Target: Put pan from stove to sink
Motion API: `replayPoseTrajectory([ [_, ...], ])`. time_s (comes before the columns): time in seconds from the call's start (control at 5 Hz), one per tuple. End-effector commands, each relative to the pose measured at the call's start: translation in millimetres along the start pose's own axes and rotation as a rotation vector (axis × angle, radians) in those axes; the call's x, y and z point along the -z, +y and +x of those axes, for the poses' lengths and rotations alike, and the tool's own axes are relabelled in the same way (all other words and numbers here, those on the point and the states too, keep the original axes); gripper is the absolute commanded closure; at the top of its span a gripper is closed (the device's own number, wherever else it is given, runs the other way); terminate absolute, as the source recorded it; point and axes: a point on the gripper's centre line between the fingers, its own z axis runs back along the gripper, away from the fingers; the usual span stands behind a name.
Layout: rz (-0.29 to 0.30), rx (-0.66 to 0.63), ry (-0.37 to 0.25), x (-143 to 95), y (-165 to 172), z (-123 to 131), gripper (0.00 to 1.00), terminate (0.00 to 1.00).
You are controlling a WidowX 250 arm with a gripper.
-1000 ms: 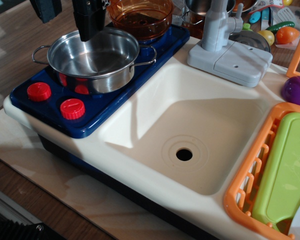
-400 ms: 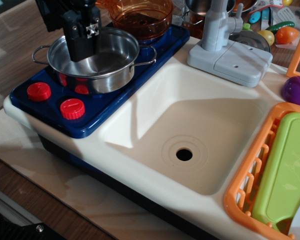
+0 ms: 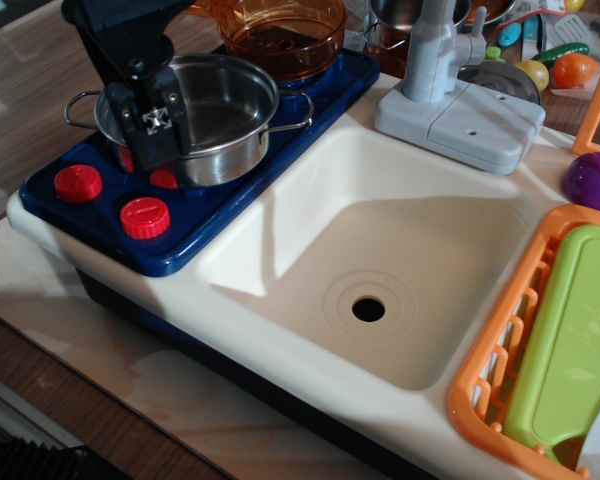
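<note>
One pan [image 3: 205,115] is sitting on the stove [image 3: 195,205], and the gripper [image 3: 152,140] is now hanging over its near-left rim, where a second ago it was standing higher and deeper over the middle of the bowl. It has been coming down and sliding toward the near wall, so that its black body is now covering that part of the rim and reaching down in front of the steel side. Whether its jaws are spread or pressed together on the wall cannot be told, since the fingertips are hidden by the body itself. The pan has not been moving across these moments: its two wire handles are pointing the same ways, one to the left of the gripper and one well to its right. This is reading as the approach to a rim grasp, with the lift not yet begun. Behind and to the right of the gripper the orange bowl [image 3: 280,35] is standing just beside the pan. Just below the gripper the two red knobs [image 3: 145,217] are showing. Well to the right and lower, the sink [image 3: 310,215] is lying open, with the faucet [image 3: 440,60] behind it and the orange dish rack [image 3: 500,365] beyond.
</note>
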Motion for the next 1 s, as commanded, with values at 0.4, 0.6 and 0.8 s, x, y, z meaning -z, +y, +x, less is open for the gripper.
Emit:
replayPoseTrajectory([
  [0.4, 0.009, -0.007, -0.097, 13.0, -0.7, 1.9, 1.00, 0.00],
  [0.6, 0.003, -0.016, -0.101, 11.9, -2.5, 5.5, 1.00, 0.00],
  [0.8, -0.006, -0.039, -0.121, 11.3, -9.6, 17.9, 1.00, 0.00],
])
